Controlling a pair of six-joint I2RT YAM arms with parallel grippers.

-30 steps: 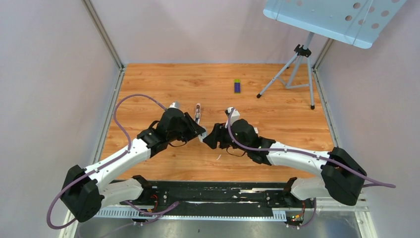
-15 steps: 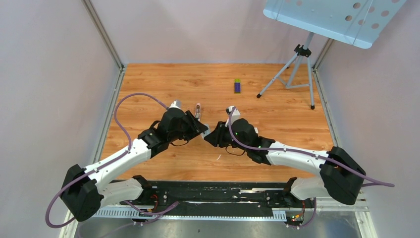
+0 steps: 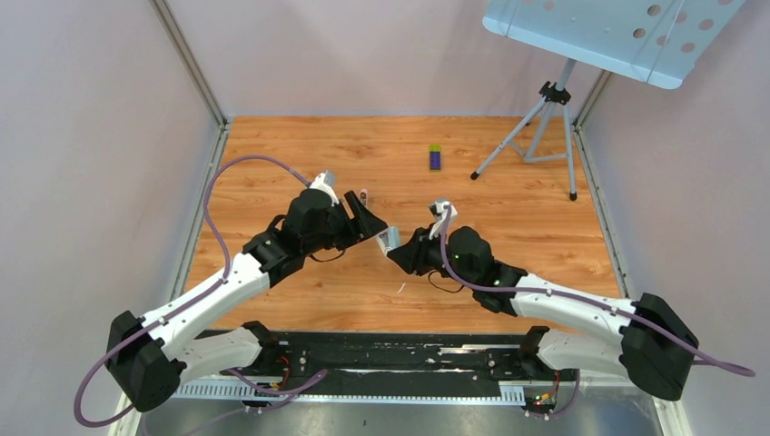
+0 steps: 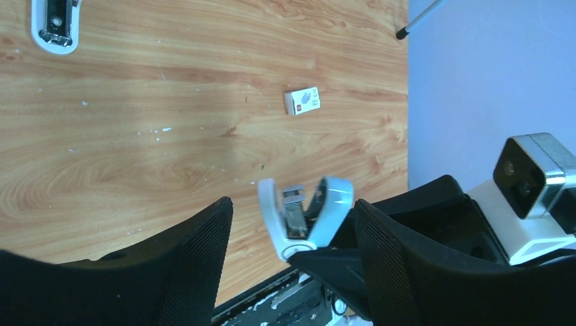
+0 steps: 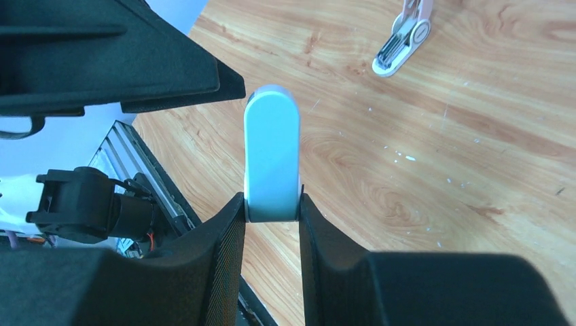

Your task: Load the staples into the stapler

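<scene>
Orange wooden table (image 3: 508, 145), pale walls. The right gripper (image 5: 270, 207) pinched a pale blue plastic stapler (image 5: 272, 156), hinged open, mid-table. The left gripper (image 3: 370, 222), at its ten o'clock, was spread and empty. Grey metal inside was perhaps the staples (image 4: 294, 221); they should sit flat before closing.

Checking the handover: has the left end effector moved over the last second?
Yes. The left end effector has risen: it now hides most of the white tool, which showed nearly whole before.
</scene>
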